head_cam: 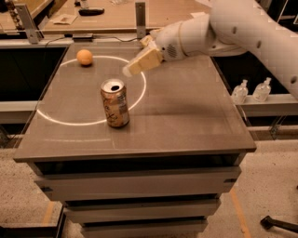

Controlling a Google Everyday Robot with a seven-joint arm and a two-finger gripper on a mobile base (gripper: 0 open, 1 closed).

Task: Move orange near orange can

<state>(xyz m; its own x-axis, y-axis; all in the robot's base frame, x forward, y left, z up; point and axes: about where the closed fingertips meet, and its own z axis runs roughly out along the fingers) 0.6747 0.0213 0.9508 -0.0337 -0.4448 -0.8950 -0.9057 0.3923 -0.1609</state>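
Observation:
The orange (84, 57) lies at the far left of the grey table top (191, 116), on the white ring marked there. The orange can (115, 102) stands upright on the ring, nearer the front, a good hand's width from the orange. My gripper (136, 66) hangs above the table at the back, right of the orange and behind the can, pointing down-left toward the orange. It holds nothing and touches neither. My white arm (223, 32) reaches in from the upper right.
A white ring (142, 88) is marked on the table top. Two small clear bottles (251, 90) stand on a ledge to the right. A wooden bench (116, 14) with a metal post (140, 18) runs behind the table. Drawers sit below the top.

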